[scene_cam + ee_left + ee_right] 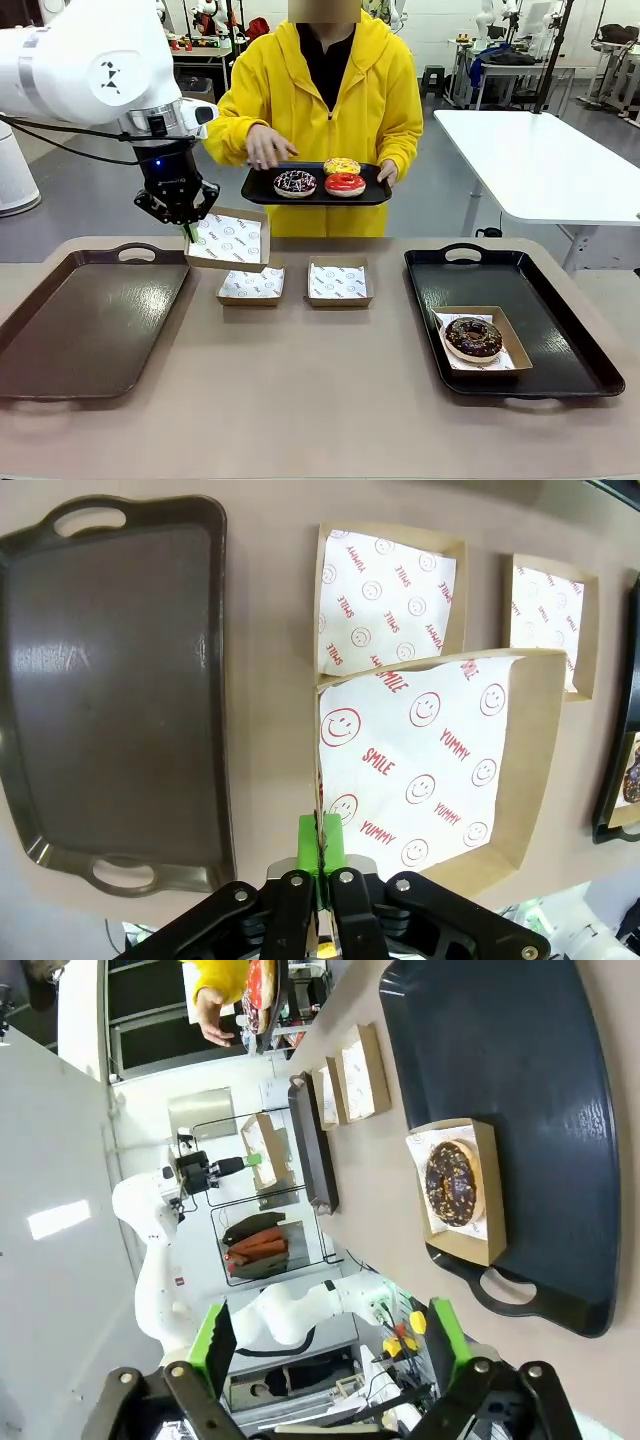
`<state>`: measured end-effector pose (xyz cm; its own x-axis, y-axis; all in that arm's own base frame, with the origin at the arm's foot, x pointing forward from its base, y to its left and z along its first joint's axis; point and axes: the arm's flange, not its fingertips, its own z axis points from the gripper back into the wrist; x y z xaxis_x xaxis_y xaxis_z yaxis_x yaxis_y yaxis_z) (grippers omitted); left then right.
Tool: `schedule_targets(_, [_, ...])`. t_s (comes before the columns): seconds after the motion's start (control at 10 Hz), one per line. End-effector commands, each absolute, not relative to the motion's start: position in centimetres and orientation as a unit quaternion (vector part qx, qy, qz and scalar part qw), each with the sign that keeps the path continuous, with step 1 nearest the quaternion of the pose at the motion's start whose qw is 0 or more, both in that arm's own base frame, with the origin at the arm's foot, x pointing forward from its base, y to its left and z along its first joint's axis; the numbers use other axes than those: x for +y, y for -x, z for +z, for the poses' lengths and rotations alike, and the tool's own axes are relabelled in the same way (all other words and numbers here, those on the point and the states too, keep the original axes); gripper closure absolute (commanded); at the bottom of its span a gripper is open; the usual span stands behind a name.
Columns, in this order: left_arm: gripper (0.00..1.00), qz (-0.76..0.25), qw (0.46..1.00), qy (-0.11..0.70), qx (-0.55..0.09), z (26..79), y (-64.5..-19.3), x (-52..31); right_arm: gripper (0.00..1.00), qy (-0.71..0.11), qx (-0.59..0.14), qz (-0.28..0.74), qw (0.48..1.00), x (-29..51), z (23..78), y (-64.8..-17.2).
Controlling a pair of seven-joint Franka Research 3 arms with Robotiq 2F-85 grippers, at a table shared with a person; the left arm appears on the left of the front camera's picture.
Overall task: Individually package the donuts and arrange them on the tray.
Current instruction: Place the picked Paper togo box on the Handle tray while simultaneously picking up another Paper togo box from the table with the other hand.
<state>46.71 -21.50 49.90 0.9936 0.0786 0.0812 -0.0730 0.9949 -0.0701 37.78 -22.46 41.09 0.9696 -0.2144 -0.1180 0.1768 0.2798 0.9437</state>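
The tabletop (320, 410) carries two big trays: a brown tray (90, 320) at the left with nothing on it, and a black tray (545, 290) at the right. On the far side a person (320, 90) in a yellow hoodie holds a smaller serving tray (262, 190) in one hand above the table edge. Near the middle of the tabletop lie two open paper-lined boxes, the left box (251, 285) and the middle box (338, 282), both without a donut. A third, the lifted box (230, 240), hangs tilted just above and beyond the left box, and the left arm's (90, 60) jaws are pinched tight on its side wall, the green pads clamping cardboard and paper together. The right jaws stand wide apart with nothing between them, well off to the right of the black tray. One step looks finished: the chocolate sprinkled donut (473, 338) sits in its own filled box (512, 345) on the near part of the black tray. Three are left to pack: the drizzled donut (295, 183), the red-glazed donut (345, 184) and the yellow-iced donut (341, 165) lie bare on the serving tray. So the job seems about a quarter done, and the lifted box is probably meant for the next donut.
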Motion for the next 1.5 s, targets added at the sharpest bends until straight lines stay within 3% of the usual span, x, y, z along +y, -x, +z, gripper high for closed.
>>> schedule_targets(0.0, [1.0,0.033,0.999,0.031,-0.021,49.9,-48.5,-21.7,0.0,-0.537,-0.036,-0.102,0.836,-19.8,41.3,-37.8])
schedule_targets(0.1, [1.0,0.016,0.999,0.034,-0.009,49.5,-48.5,-21.5,0.0,-0.588,-0.016,-0.122,0.8,-22.5,41.1,-37.8])
schedule_targets(0.2, [1.0,0.038,0.998,0.034,-0.034,49.6,-47.5,-21.6,0.0,-0.588,-0.016,-0.122,0.8,-22.5,41.1,-37.8])
schedule_targets(1.4, [1.0,0.038,0.998,0.034,-0.034,49.6,-47.5,-21.6,0.0,-0.588,-0.016,-0.122,0.8,-22.5,41.1,-37.8])
